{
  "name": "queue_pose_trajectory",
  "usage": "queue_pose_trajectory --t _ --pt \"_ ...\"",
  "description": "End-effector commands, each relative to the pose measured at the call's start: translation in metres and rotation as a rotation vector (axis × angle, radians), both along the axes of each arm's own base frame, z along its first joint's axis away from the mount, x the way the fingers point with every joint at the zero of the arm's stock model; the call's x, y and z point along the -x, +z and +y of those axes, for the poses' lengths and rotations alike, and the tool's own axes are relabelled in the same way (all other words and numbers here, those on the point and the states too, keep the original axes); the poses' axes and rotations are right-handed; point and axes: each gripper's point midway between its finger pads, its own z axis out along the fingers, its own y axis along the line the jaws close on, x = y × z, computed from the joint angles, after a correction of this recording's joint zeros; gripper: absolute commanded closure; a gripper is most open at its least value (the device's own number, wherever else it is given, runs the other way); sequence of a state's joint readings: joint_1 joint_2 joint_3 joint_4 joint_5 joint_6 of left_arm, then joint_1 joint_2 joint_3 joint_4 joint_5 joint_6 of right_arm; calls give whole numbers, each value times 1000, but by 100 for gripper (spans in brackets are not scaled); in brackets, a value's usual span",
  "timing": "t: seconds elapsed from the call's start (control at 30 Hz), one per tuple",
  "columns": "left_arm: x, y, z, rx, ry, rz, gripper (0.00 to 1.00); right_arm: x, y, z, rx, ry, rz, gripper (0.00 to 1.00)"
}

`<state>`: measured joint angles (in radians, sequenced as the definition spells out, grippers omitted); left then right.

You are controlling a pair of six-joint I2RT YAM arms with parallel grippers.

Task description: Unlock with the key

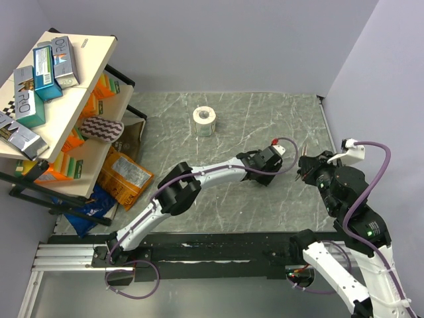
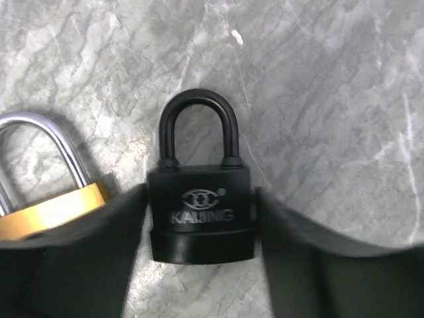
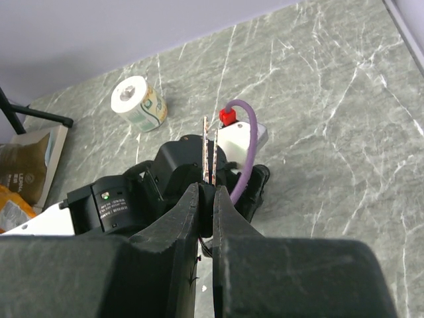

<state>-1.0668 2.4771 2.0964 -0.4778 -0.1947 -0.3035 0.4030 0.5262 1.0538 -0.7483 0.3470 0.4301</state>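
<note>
My right gripper (image 3: 207, 192) is clamped tight on the key (image 3: 211, 149), with the blades poking out toward 12 o'clock. My left gripper (image 2: 201, 222) pinches the black padlock (image 2: 201, 192) by its sides. Seen from overhead, the key sits at its 3 o'clock.

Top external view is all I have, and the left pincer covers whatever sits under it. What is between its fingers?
Observer: A black padlock, shackle closed; the fingers of the left pincer look pressed against both sides of its body.
Operator: Any other lock close by?
Observer: Yes, a brass padlock with a silver shackle lies right beside the black one, partly behind one finger.
Operator: And the key?
Observer: The right pincer is shut on the key; two silver blades stick out past its fingertips.
</note>
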Motion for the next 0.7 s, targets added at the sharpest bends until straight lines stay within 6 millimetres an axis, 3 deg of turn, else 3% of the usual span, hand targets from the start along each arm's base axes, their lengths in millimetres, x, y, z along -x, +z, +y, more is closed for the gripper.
queue_pose_trajectory --t 0.0,0.07,0.1,0.13,0.23,0.33,0.37,0.43,0.47,0.53,0.57,0.67 --pt "30 -78 42 -240 -13 103 54 5 2 4 -29 27 -35 100" --pt "41 -87 43 -242 -38 155 71 5 4 5 -38 35 -51 100" --pt "43 -92 44 -238 -51 182 90 5 5 5 -36 37 -54 100" --pt "47 -93 42 -225 -64 203 98 4 7 6 -32 42 -60 100" --pt "47 -75 30 -165 -61 228 99 2 10 7 -10 51 -56 100" --pt "33 -25 17 -41 -8 242 99 1 14 7 -6 53 -64 100" --pt "31 9 9 48 -6 258 99 0 17 9 -11 58 -75 100" --pt "17 41 10 186 87 338 99 -1 20 11 -14 67 -80 100" --pt "1 83 9 316 104 335 99 -3 22 11 -14 66 -84 100" --pt "6 105 12 436 142 452 99 -4 26 13 -14 71 -90 100" --pt "-1 135 16 522 167 464 99 -5 28 14 -16 77 -94 100" --pt "-2 171 24 634 171 503 99 -9 36 18 -10 93 -110 100"
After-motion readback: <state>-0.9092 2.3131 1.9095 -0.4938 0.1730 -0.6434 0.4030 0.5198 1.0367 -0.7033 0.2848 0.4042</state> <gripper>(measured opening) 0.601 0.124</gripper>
